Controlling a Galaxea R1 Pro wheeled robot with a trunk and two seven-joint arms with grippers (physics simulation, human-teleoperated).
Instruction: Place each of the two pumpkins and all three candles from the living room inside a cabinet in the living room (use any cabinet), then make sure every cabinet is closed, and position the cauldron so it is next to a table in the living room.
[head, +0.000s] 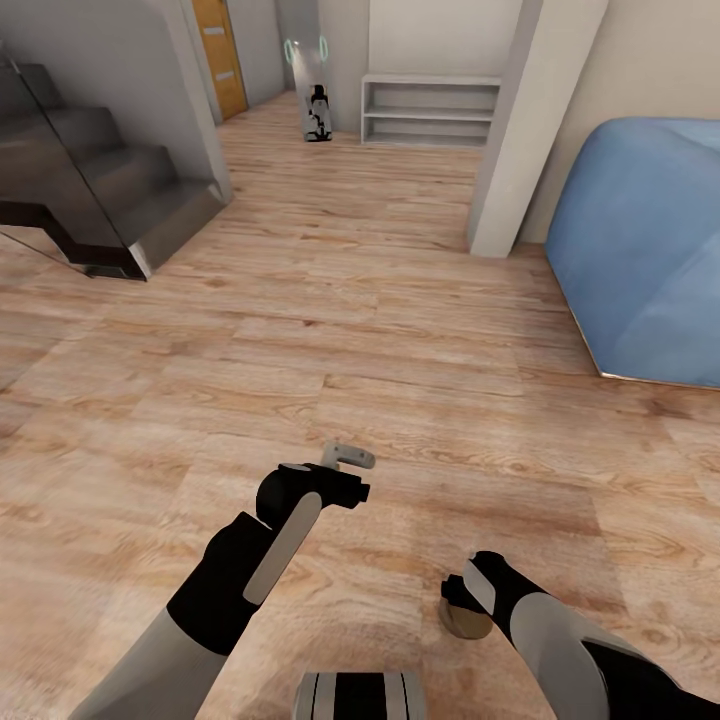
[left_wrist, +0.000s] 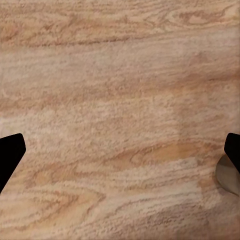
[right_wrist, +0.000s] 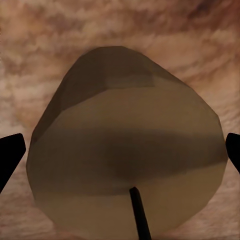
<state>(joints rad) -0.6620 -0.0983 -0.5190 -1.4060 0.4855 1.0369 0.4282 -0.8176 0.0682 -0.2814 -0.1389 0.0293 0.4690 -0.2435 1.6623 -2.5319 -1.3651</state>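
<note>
Low in the head frame, both arms reach forward over the wooden floor (head: 400, 320). The right gripper (head: 462, 585) points down at 1 candle (right_wrist: 125, 145), fingers straddling it; contact unclear. The left gripper (head: 345, 470) hangs spread wide, holding nothing. The candle's base is hidden.

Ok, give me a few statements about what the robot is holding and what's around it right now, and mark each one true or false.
1. The right gripper holds a candle between its fingers. True.
2. The left gripper carries a pumpkin. False: nothing sits between its fingers, with the wooden floor below.
3. A blue sofa stands on the robot's right. True.
4. The stairs are on the robot's right. False: they are on its left.
5. A pale open shelf unit stands ahead by the far wall. True.
</note>
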